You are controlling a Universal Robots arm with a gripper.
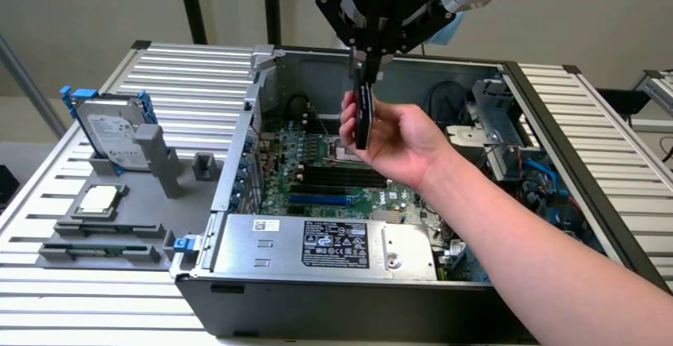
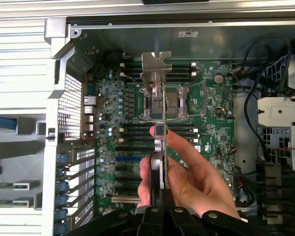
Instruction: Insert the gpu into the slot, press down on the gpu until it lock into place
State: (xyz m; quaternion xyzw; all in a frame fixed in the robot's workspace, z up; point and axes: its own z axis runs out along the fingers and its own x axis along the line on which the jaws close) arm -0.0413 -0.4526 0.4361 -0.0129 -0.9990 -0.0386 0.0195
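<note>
- Black pincer [image 1: 364, 74], in the upper middle of the exterior view, is pressed together on the gpu [image 1: 362, 117], with a finger against each face at the card's upper edge.
- We see the gpu held upright and edge-on, raised above the open computer case [image 1: 347, 314].
- From the wrist view we read the card as a thin line running away from the pincer, with its silver bracket [image 2: 156, 69] at the far end.
- We also see a person's hand [image 1: 405, 145] on the card just under the pincer, thumb on one face and fingers on the other. The forearm runs down to the lower right of the exterior view.
- Below the card lies the green motherboard [image 1: 279, 188].
- The slot [image 1: 318, 200], a bright-blue strip, sits on that board below the card and a little to the exterior view's left. The gpu is apart from it and not yet seated.
- A silver power-supply box [image 1: 315, 243] fills the case's near end.
- At the exterior view's left, a grey hard drive [image 1: 110, 137] with blue rails stands on the slatted tabletop [image 1: 63, 314].
</note>
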